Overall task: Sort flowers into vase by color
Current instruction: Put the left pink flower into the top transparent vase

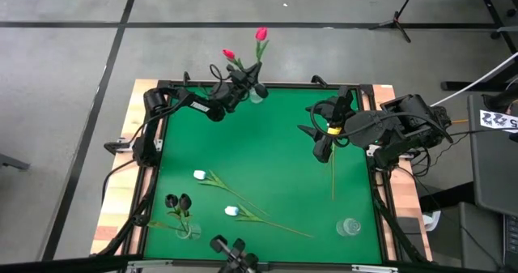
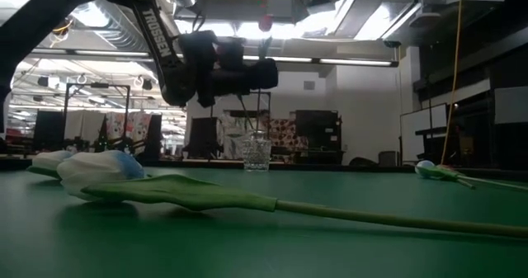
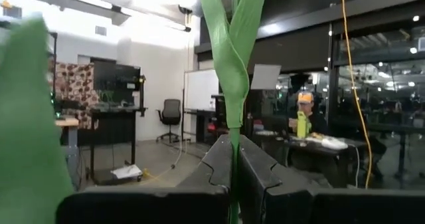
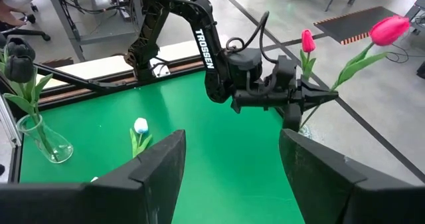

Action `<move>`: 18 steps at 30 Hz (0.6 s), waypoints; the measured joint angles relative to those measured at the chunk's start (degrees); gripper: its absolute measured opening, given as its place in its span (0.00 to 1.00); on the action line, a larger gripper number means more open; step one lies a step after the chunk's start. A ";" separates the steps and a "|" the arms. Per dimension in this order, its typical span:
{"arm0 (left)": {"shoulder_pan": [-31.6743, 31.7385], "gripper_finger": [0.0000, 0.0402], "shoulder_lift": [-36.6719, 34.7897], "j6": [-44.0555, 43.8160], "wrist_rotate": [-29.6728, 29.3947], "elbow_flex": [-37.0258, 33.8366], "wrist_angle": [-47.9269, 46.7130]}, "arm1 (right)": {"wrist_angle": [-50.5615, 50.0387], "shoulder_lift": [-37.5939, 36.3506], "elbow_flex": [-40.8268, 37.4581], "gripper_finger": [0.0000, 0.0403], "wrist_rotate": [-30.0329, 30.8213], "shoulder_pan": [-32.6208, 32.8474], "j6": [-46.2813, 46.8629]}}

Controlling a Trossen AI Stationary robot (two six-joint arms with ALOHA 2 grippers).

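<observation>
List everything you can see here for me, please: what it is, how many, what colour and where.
Pink-red tulips: two, at the table's far edge, above a vase; one stem is in the left gripper.
White tulips: two, lying on the green top, left of the middle.
Near-black tulips: two, standing in the near-left vase.
Loose stem: one, green, lying below the right gripper; its head is hidden from above.
Glass vases: three, clear; far edge, near left, near right with no flowers.
Table: one, green top.
Person: one, seated at a desk in the room behind.
Left gripper: dark, shut on a pink-red tulip's stem.
Right gripper: dark, open, at the table's right side.
</observation>
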 joint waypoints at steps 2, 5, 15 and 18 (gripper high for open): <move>0.00 0.01 0.00 -1.19 0.00 0.00 -2.08 | 0.00 0.00 0.02 0.60 0.00 0.00 0.02; 0.13 0.03 0.07 -1.88 -0.02 0.00 -2.46 | 0.00 0.02 0.02 0.60 0.00 0.02 0.05; 0.04 0.01 -0.06 -3.15 -2.21 0.00 -2.52 | 0.04 0.00 0.01 0.60 0.01 0.00 -0.28; 0.01 0.01 -0.11 -4.82 -3.56 0.26 -2.62 | 0.04 0.00 0.02 0.60 0.00 0.00 -0.28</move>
